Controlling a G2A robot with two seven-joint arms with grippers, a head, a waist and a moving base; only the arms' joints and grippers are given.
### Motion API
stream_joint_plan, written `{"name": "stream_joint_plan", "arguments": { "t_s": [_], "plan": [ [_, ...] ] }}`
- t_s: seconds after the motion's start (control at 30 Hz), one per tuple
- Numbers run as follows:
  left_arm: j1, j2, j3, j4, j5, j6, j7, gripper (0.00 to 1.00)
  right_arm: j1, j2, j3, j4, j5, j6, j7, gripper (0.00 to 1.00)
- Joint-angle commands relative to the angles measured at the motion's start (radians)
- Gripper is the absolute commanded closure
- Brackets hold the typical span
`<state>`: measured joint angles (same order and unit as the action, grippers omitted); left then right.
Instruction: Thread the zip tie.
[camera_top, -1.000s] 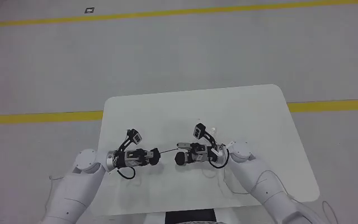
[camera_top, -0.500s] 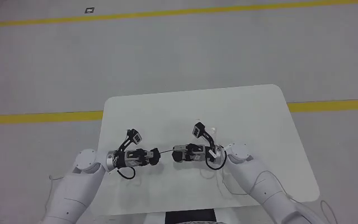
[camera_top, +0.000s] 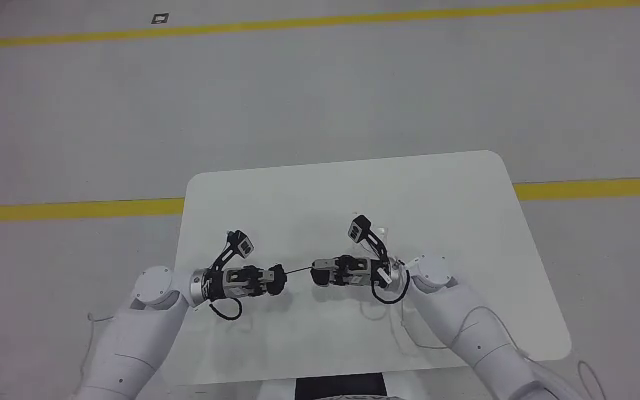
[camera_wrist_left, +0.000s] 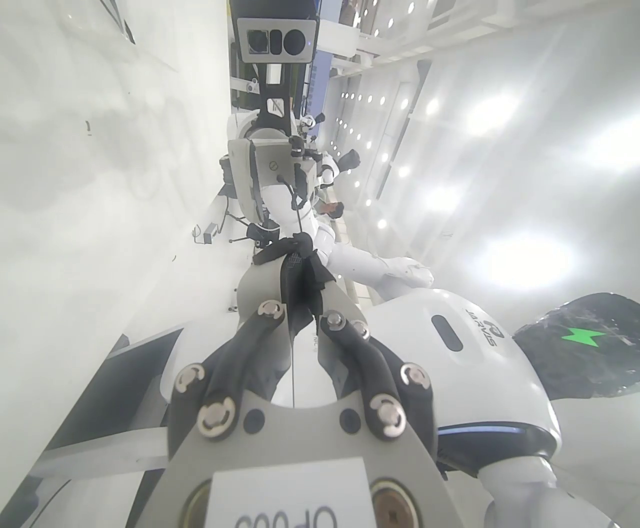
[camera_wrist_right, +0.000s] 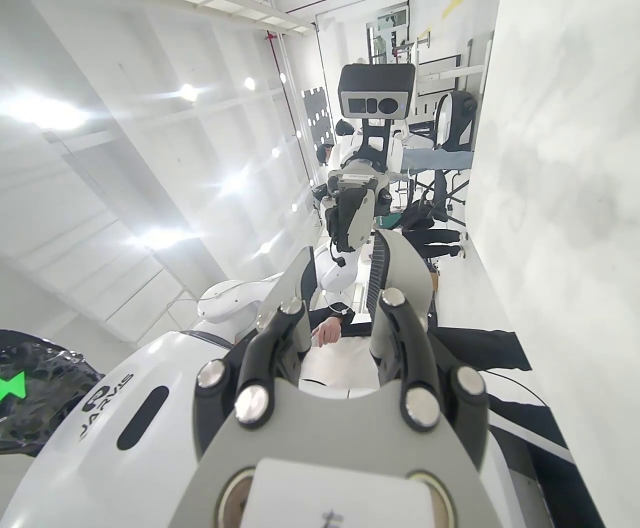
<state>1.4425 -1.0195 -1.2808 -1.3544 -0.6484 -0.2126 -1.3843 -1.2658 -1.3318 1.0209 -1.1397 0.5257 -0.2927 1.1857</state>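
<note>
A thin black zip tie (camera_top: 298, 267) runs level above the white table (camera_top: 440, 200), between two grippers that face each other. My left gripper (camera_top: 281, 275) is shut on one end of it; in the left wrist view its fingers (camera_wrist_left: 300, 252) pinch the black tie (camera_wrist_left: 294, 212), whose strap points at the other arm. My right gripper (camera_top: 317, 270) is at the strap's free tip, open. In the right wrist view its fingers (camera_wrist_right: 345, 252) stand apart with the left gripper (camera_wrist_right: 350, 220) straight beyond them. I cannot tell whether the tip is between the fingers.
The table's edges run close behind both arms' elbows. Yellow floor lines (camera_top: 90, 208) pass beside the table. A person sits beyond the table in the right wrist view (camera_wrist_right: 330, 330), touching nothing.
My right gripper has shifted slightly up and toward the strap's tip, lining up with it. The left gripper and zip tie have stayed in place.
</note>
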Motion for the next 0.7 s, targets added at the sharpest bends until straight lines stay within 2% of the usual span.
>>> {"name": "stream_joint_plan", "arguments": {
  "t_s": [0.0,0.13,0.27,0.4,0.67],
  "plan": [
    [0.000,0.000,0.000,0.000,0.000,0.000,0.000,1.00,0.001,0.001,0.000,-0.001,0.000,-0.001,-0.003,0.79],
    [0.000,0.000,0.000,0.000,0.000,0.000,0.000,1.00,0.001,0.004,0.001,-0.002,0.002,-0.008,-0.009,0.78],
    [0.000,0.000,0.000,0.000,0.000,0.000,0.000,1.00,0.003,0.006,-0.002,-0.003,0.004,-0.010,-0.008,0.83],
    [0.000,0.000,0.000,0.000,0.000,0.000,0.000,1.00,0.006,0.009,-0.005,-0.004,-0.004,-0.011,-0.011,1.00],
    [0.000,0.000,0.000,0.000,0.000,0.000,0.000,1.00,0.004,0.014,-0.010,-0.014,-0.008,-0.010,-0.015,1.00]
  ]
}}
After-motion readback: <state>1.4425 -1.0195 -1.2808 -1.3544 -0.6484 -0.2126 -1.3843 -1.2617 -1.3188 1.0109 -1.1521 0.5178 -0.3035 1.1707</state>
